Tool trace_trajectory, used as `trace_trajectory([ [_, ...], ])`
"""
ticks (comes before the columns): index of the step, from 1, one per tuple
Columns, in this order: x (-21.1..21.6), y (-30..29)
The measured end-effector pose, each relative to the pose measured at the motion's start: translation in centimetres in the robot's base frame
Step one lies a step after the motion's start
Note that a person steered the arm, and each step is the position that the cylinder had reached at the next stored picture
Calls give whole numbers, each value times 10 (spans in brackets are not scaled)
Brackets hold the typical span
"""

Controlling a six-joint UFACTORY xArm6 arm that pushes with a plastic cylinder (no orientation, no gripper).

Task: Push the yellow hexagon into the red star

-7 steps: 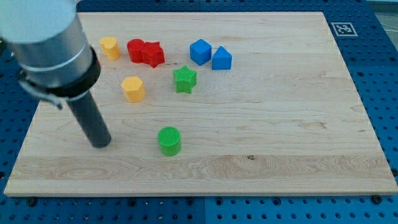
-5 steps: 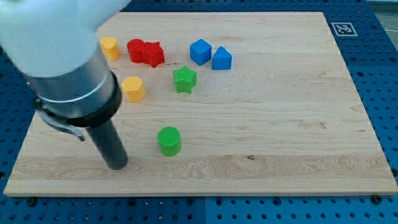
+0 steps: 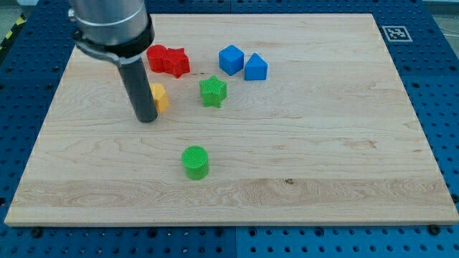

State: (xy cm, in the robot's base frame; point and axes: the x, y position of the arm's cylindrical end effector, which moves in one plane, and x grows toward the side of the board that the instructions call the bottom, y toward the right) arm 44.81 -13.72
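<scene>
**Tip close beside the yellow hexagon**

You see the worktop (image 3: 323, 143) filling the view. There is no pincer here to be released or clenched, only a rod, and my tip (image 3: 147, 120) sits at the yellow hexagon (image 3: 160, 97), at its lower-left side, the rod covering part of it. That side makes sense: the red star (image 3: 176, 61) lies toward the view's top right, touching a second red block (image 3: 157, 56). Green star (image 3: 213, 91) stands just beside the lane; watch it.
</scene>
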Motion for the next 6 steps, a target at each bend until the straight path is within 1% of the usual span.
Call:
trace_trajectory([
  [1, -20, 0],
  [4, -42, 0],
  [6, -74, 0],
])
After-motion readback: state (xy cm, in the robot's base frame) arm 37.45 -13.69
